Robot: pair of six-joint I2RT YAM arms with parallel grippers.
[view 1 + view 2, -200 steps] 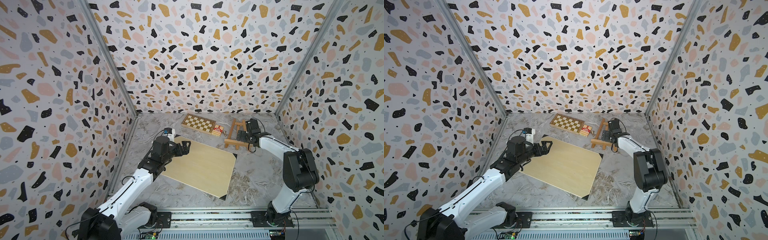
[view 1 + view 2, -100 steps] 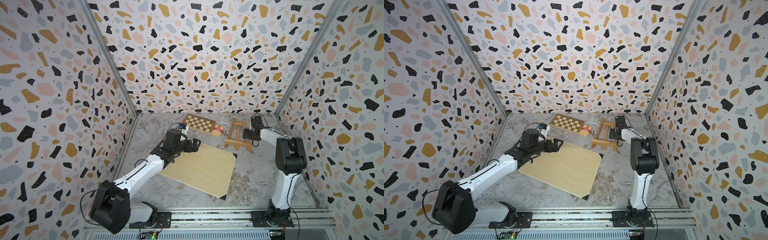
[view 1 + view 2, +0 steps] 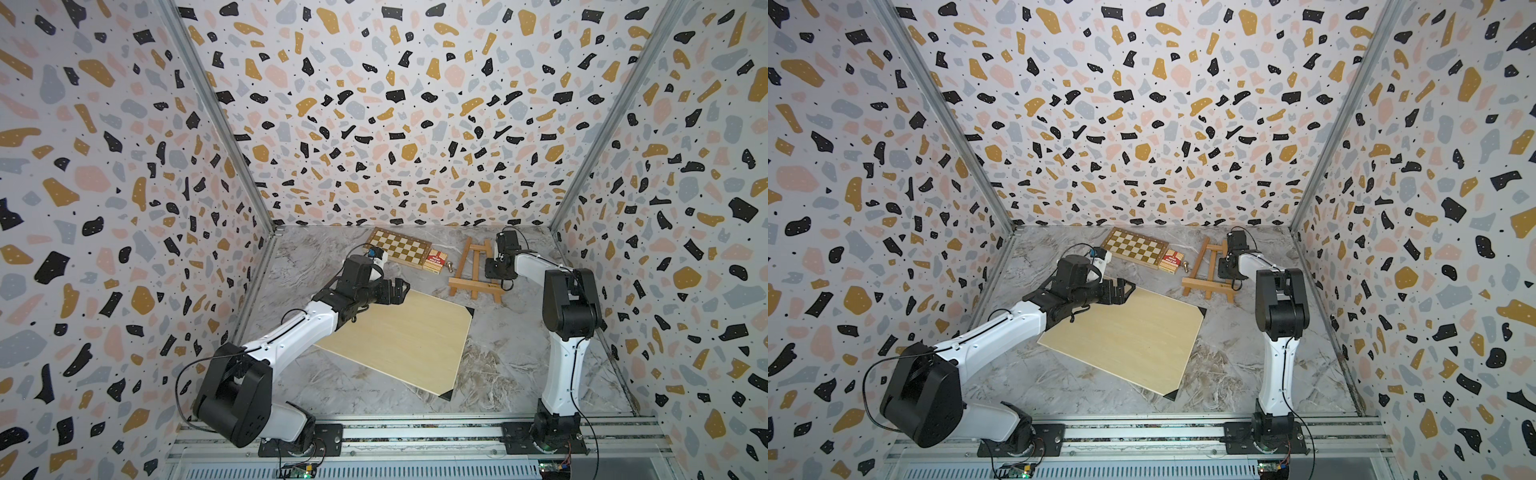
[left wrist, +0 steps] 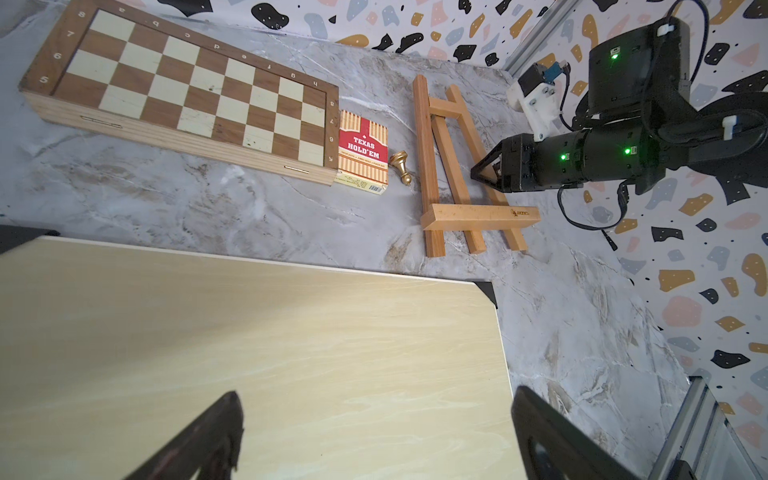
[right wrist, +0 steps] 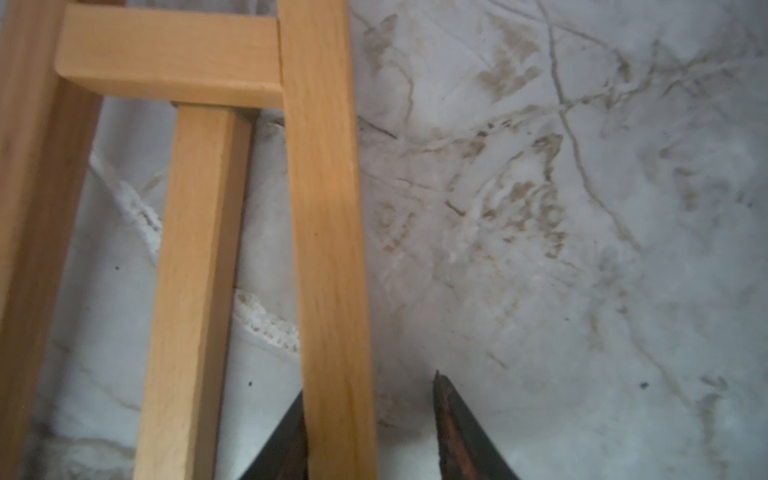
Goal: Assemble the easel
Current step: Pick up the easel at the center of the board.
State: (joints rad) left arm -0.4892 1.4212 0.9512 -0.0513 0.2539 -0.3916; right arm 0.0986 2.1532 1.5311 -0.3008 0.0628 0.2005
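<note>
The easel (image 3: 473, 286) lies flat on the marbled floor at the back right, seen in both top views (image 3: 1207, 286) and in the left wrist view (image 4: 478, 216). It is a honey-brown frame of slats with a ledge bar. My right gripper (image 3: 488, 270) reaches in from the easel's right side, low on the floor. Its jaws straddle the frame's outer slat (image 5: 328, 208). One finger lies against the slat and the other stands a little off it, so the gripper (image 5: 368, 386) is still open. My left gripper (image 4: 376, 395) hangs wide open and empty over the pale board's far end (image 3: 401, 291).
A large pale board with black corners (image 3: 399, 336) lies mid-floor. Left of the easel at the back are a checkered chessboard (image 3: 399, 249), a red card box (image 3: 435, 262) and a small gold chess piece (image 4: 401, 164). Patterned walls close in on three sides.
My right gripper's jaws have narrowed around the easel's outer slat while that arm's elbow swung up. The left arm has reached further across the pale board, jaws still wide.
</note>
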